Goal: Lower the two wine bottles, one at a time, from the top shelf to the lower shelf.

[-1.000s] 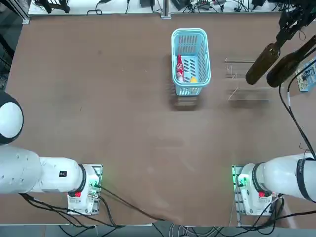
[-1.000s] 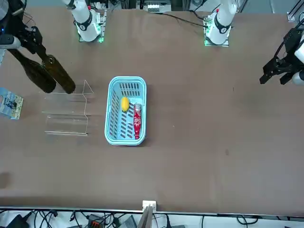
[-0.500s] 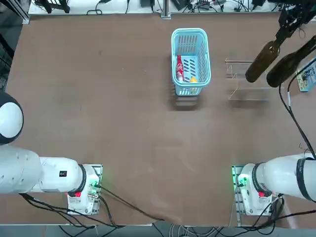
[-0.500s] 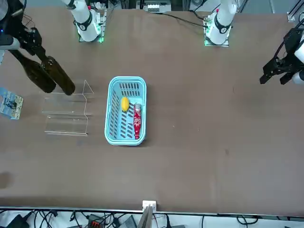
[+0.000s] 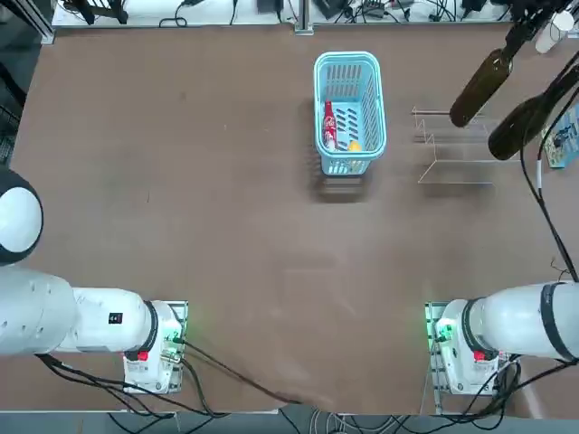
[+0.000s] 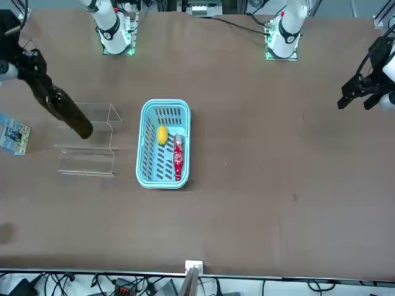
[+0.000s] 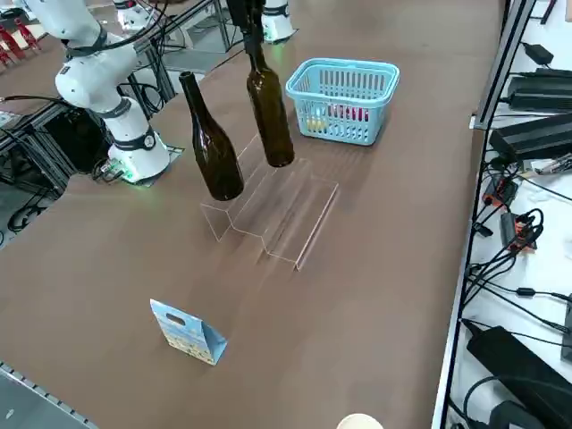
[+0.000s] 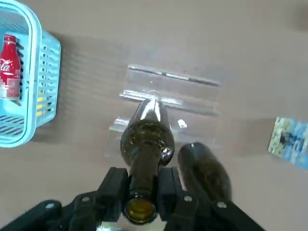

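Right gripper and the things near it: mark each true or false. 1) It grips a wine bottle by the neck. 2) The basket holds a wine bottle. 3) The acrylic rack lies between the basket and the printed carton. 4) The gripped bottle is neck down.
1) The right gripper grips a wine bottle by the neck. True.
2) The light-blue basket holds a wine bottle. False: it holds a small red bottle and a yellow item.
3) The acrylic rack lies between basket and printed carton. True.
4) The gripped bottle is neck down. False: its base is down.
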`<state>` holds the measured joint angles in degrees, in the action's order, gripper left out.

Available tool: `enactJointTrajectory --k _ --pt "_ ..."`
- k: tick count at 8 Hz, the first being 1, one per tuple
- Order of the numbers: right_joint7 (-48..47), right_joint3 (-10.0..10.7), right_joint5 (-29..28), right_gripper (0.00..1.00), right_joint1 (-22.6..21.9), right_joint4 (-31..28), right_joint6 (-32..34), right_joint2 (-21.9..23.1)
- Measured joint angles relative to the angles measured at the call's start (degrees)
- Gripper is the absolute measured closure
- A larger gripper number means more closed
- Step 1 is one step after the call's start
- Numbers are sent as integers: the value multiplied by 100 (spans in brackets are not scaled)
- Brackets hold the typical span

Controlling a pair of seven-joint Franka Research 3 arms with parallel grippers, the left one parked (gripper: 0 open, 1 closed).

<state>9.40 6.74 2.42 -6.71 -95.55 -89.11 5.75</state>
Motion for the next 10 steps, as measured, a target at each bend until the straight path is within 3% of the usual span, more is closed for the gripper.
enactJointTrajectory --k 5,10 --pt "472 33 1 62 -5 894 -253 -830" --pt "615 27 -3 62 -46 928 -820 -1407"
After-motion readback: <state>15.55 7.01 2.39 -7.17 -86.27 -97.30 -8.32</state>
